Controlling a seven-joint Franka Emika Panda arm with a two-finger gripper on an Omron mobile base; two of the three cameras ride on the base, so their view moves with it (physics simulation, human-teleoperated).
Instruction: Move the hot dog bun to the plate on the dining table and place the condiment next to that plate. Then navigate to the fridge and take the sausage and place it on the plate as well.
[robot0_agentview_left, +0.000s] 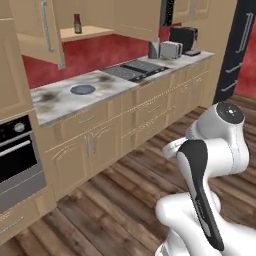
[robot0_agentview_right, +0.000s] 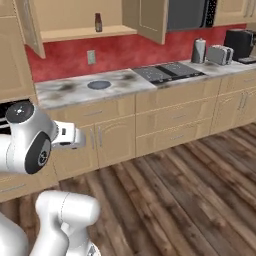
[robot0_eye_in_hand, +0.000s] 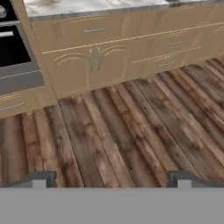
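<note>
gripper (robot0_eye_in_hand: 112, 178): released, empty, over wooden floor (robot0_eye_in_hand: 118, 135) | condiment (robot0_agentview_left: 77, 23): upright on open cupboard shelf (robot0_agentview_left: 87, 33)

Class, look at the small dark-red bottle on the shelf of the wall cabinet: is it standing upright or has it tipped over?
Upright. The condiment bottle stands on its base with its dark cap on top, on the shelf of the open wall cabinet, in both base views.

Arm (robot0_agentview_left: 200, 175) folded, pincer (robot0_eye_in_hand: 112, 179) wide open, downward-pointing.

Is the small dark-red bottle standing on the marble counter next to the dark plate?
No, the bottle stands on the open cabinet shelf above the counter.
</note>
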